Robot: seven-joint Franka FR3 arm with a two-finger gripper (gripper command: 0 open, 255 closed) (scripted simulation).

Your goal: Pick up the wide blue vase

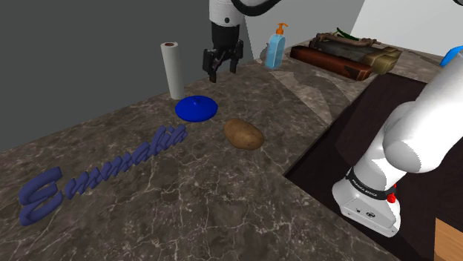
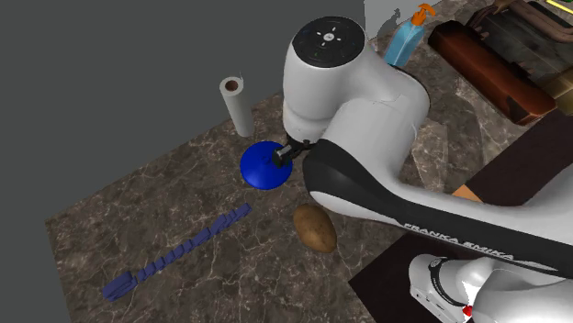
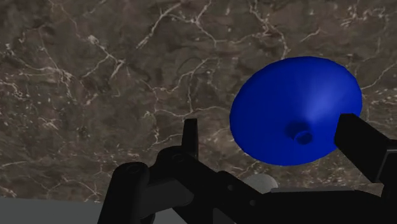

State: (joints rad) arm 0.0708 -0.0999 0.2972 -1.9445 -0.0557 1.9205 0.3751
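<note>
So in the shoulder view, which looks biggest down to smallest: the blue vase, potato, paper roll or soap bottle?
1. paper roll, clearly largest.
2. potato and blue vase look about alike, so I won't rank them.
3. soap bottle looks smallest, but it stands farthest from the camera, so that's unsure.

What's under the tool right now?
The vase, off-centre toward one finger, standing on the marbled counter. The open tool hangs above it without touching. The tool's own body covers the counter strip nearest the wrist camera, so that part cannot be checked.
</note>
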